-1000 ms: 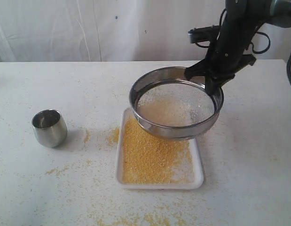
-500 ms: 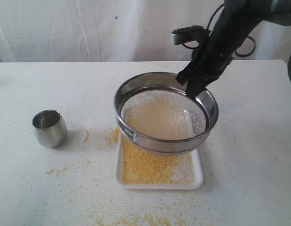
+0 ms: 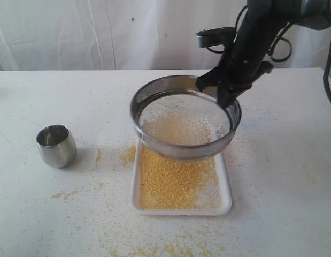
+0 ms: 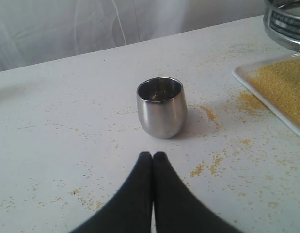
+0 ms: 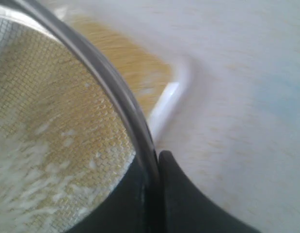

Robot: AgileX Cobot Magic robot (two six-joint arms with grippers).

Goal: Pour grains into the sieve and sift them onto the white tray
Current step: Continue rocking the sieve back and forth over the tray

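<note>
The right gripper (image 3: pixel 223 95) clamps the far rim of the sieve (image 3: pixel 182 151), lifted over the white tray (image 3: pixel 225 199) of grains (image 3: pixel 173 179). Only the left wrist view shows the left gripper (image 4: pixel 152 162): closed, empty, near the steel cup (image 4: pixel 161 108).

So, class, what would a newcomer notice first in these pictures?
The right gripper holds the sieve by its far rim, above the far end of the white tray. Yellow grains cover the tray and dot the table. A steel cup stands apart, to the left.
</note>
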